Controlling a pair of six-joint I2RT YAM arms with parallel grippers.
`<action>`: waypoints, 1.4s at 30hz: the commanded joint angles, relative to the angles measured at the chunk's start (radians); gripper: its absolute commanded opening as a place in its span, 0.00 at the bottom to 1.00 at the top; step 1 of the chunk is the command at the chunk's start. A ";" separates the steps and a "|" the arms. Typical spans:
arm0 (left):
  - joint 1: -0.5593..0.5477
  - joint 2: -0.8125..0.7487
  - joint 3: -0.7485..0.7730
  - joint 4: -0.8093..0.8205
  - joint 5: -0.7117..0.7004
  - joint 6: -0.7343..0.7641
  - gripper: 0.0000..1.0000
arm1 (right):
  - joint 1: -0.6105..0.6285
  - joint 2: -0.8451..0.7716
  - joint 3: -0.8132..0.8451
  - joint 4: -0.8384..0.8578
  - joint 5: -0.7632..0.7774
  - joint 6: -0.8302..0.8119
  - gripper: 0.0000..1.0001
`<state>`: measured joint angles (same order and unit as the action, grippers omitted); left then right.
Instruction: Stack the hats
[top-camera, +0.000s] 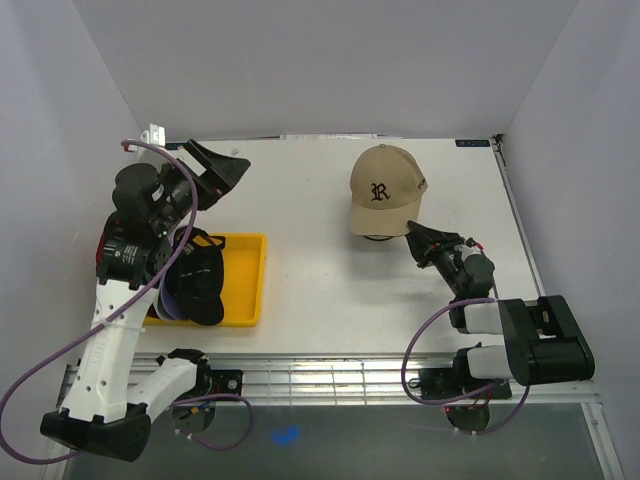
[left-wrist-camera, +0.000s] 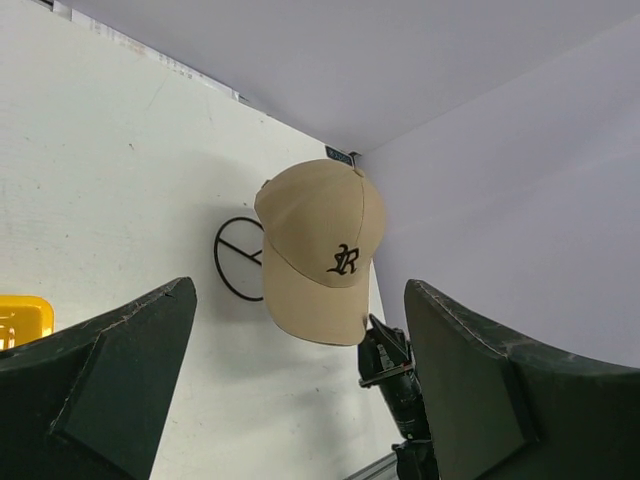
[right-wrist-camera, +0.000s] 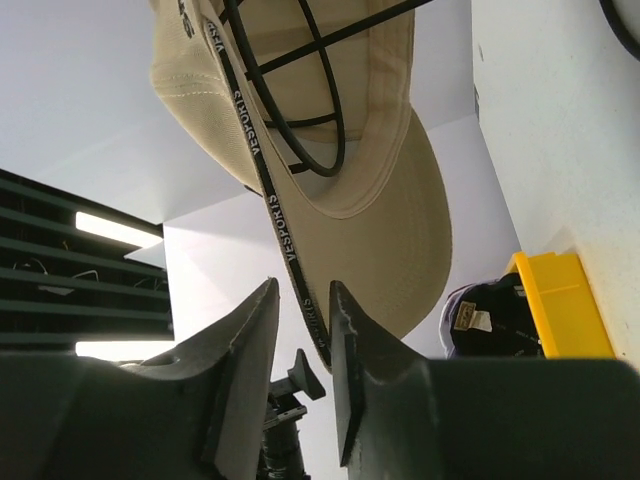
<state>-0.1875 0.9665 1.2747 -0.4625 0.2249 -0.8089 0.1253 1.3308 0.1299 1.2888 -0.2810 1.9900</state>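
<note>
A tan hat (top-camera: 385, 190) with a dark logo rests on a black wire stand (left-wrist-camera: 235, 260) at the back right of the table. My right gripper (top-camera: 418, 235) is just below its brim. In the right wrist view the right gripper (right-wrist-camera: 302, 290) has its jaws a little apart, open, with the tan hat's (right-wrist-camera: 380, 240) inner band running between the fingers and a gap showing on the left side. My left gripper (top-camera: 222, 160) hangs wide open and empty above the table's back left. A black hat (top-camera: 205, 280) lies with other hats in the yellow tray (top-camera: 250, 270), partly hidden by my left arm.
The wire stand's (right-wrist-camera: 300, 100) rings show inside the tan hat's crown. A purple brim (right-wrist-camera: 447, 310) sticks out beside the black hat (right-wrist-camera: 490, 320) in the tray (right-wrist-camera: 560, 310). White walls close in the table at the back and both sides.
</note>
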 joint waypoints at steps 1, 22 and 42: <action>-0.004 -0.023 -0.015 0.007 -0.006 0.014 0.95 | -0.003 -0.001 -0.001 0.081 -0.014 0.040 0.34; -0.007 -0.038 -0.031 -0.005 -0.022 0.031 0.95 | -0.058 -0.192 0.097 -0.484 -0.043 -0.282 0.50; -0.009 -0.028 -0.041 -0.010 -0.009 0.047 0.95 | -0.145 -0.173 0.697 -1.253 0.017 -1.121 0.64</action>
<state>-0.1921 0.9432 1.2362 -0.4698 0.2115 -0.7811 -0.0177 1.1374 0.6914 0.1375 -0.2794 1.1160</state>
